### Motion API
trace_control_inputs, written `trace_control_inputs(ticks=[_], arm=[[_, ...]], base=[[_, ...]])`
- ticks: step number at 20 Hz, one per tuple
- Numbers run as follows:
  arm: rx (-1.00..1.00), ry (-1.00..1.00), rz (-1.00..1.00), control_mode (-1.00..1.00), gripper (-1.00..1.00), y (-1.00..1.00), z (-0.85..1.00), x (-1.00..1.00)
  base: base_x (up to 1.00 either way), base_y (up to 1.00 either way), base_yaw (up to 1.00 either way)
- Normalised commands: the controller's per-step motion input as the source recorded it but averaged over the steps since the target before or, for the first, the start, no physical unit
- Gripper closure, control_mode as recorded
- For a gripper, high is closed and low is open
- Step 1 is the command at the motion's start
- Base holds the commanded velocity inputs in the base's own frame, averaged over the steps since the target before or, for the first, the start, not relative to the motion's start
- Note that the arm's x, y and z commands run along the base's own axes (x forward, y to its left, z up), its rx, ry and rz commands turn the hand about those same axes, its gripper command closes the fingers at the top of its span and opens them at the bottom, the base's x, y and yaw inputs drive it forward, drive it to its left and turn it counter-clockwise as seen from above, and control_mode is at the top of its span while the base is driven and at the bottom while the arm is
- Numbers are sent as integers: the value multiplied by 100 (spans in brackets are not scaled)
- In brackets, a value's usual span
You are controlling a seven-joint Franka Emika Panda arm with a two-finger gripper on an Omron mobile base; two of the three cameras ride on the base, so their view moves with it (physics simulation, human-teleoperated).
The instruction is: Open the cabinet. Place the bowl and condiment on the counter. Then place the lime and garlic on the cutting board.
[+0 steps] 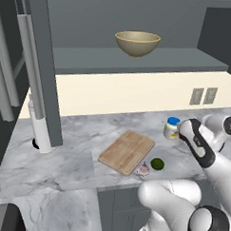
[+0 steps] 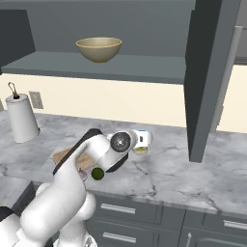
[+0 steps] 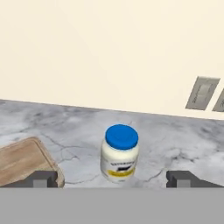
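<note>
End effector point(image 3: 112, 178) jaws wide apart, gripping nothing; jar point(image 3: 119, 153) stands upright on the surface point(image 1: 73, 134) just ahead of them, beside the board point(image 1: 127, 151). Bowl point(image 1: 137, 43) sits on the shelf of the open cabinet point(image 1: 139, 61). Lime point(image 1: 156, 163) and garlic point(image 1: 143, 170) on the surface at the board's near edge.

My 3 views are evenly and softly lit, with no glare and no hard highlights. The open cabinet point(image 1: 140, 23) is dim inside, the cream wall point(image 1: 128, 92) beneath its shelf evenly bright at 12 o'clock. The jar point(image 3: 119, 153) casts no visible shadow on the counter point(image 3: 65, 124). Everything is sharp, though edges look slightly jagged.
</note>
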Motion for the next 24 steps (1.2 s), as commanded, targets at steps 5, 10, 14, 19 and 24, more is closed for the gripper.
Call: trace_control_inputs(ticks=[5,10,14,19,24], arm=[[-2,-7,1,-100,-100,9,22,-96],[-2,-30,14,-100,-100,17,14,-84],[-7,-24,12,-100,-100,45,26,-55],[-7,-15,4,-100,-100,57,49,-25],[-14,-12,0,-100,-100,84,55,-17]], base=[[0,0,0],[0,0,0],[0,0,0],[0,0,0],[0,0,0]])
